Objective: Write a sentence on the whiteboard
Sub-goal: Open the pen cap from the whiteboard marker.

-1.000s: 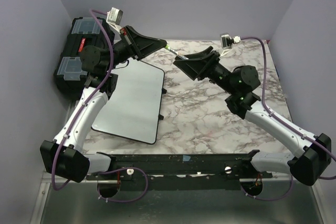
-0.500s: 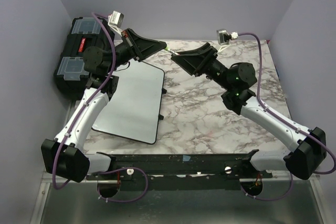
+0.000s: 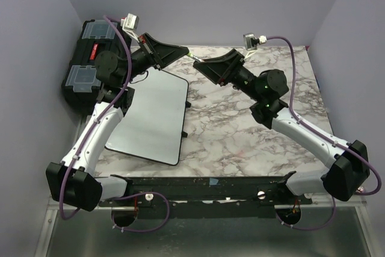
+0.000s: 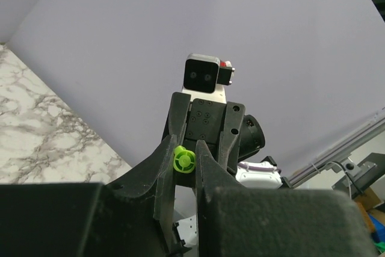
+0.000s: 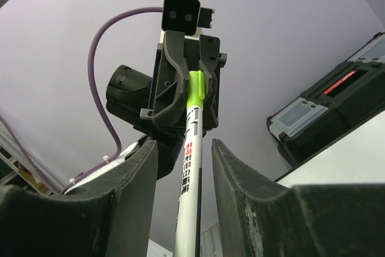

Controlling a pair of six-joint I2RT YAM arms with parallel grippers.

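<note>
The whiteboard (image 3: 153, 112) lies flat on the left part of the marble table, and no sentence is in view on its white face. A white marker with a green cap (image 3: 196, 59) hangs in the air between the two arms, above the board's far right corner. My left gripper (image 3: 185, 53) is shut on the green cap end (image 4: 183, 161). My right gripper (image 3: 203, 64) faces it, jaws either side of the marker's white barrel (image 5: 191, 173). In the right wrist view my right gripper (image 5: 184, 146) is open, with a gap on each side of the barrel.
A black toolbox with clear lid compartments (image 3: 89, 58) stands at the far left beside the whiteboard (image 5: 352, 154). Purple walls close in on both sides and the back. The marble tabletop (image 3: 240, 124) stretches to the right of the board.
My right arm has slid left along the marker toward the left gripper, and its jaws have narrowed around the barrel. The left arm has sunk slightly, and the board has not moved.
</note>
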